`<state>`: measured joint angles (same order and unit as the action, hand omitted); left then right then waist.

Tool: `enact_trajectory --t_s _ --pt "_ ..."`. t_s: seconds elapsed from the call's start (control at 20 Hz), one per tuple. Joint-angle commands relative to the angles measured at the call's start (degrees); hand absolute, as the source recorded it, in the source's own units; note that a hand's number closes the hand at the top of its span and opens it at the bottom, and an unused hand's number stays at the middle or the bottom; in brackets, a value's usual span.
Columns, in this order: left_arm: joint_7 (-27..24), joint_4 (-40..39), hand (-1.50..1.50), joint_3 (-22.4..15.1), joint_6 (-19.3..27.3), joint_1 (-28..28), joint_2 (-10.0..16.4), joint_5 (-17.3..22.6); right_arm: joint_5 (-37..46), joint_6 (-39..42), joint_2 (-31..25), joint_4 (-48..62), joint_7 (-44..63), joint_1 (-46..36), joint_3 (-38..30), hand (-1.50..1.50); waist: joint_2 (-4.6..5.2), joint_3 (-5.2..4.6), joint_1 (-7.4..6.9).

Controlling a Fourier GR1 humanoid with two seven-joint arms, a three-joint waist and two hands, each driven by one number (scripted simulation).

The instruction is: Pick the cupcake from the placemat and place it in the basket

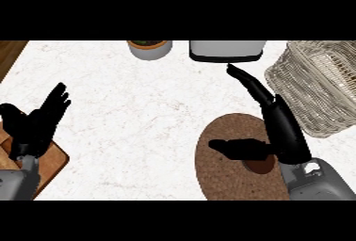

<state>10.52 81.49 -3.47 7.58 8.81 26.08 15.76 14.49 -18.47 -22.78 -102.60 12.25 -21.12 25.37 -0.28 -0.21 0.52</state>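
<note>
One right hand (287, 134) shows at the right side. Its fingers are stretched straight out from the forearm and its thumb is spread sideways, so it is open and grips nothing. One small reddish-brown cupcake (261, 165) sits just under the thumb, beside the heel of the palm and partly hidden by the hand. Whether the thumb touches it cannot be told. The cupcake rests on one round brown woven placemat (222, 176), which lies beneath the palm and thumb and spreads out on the thumb's side. One pale wicker basket (316, 89) stands just beside the fingers on their outer side, apart from the cupcake. Just beyond the fingertips stands one white appliance with a black base (226, 51). Further along on the thumb's side is one grey pot with something green in it (149, 48).

One left hand (38, 124) rests at the left edge, well apart from the right hand, fingers up and straight, holding nothing. Beneath its wrist lies one orange-brown wooden board (57, 162). Everything stands on one white marbled counter (139, 122).
</note>
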Motion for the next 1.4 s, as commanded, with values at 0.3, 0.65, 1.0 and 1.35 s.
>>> enact_trajectory --t_s 0.3,0.65,1.0,1.35 --pt "-0.2 -1.2 0.0 0.4 0.1 0.3 -0.1 -0.6 7.7 21.8 -19.1 -1.9 37.8 -14.1 -3.7 -1.5 -0.96 -0.41 1.34" --pt "-1.2 -2.4 0.0 0.8 -1.3 0.5 -1.0 -0.2 -14.1 41.4 -21.6 -7.7 56.1 -21.9 -9.8 -1.5 -0.3 -0.03 0.63" --pt "-0.6 -3.4 0.0 0.4 0.3 1.3 -2.5 -2.1 -32.4 43.2 -29.7 -13.4 58.4 -15.7 -17.0 -1.5 -0.21 0.14 1.14" --pt "-0.9 -2.8 0.0 4.6 -5.1 -0.7 -0.2 1.2 -32.0 35.6 -31.0 -25.7 49.6 3.7 -28.8 -1.5 0.0 0.26 0.81"
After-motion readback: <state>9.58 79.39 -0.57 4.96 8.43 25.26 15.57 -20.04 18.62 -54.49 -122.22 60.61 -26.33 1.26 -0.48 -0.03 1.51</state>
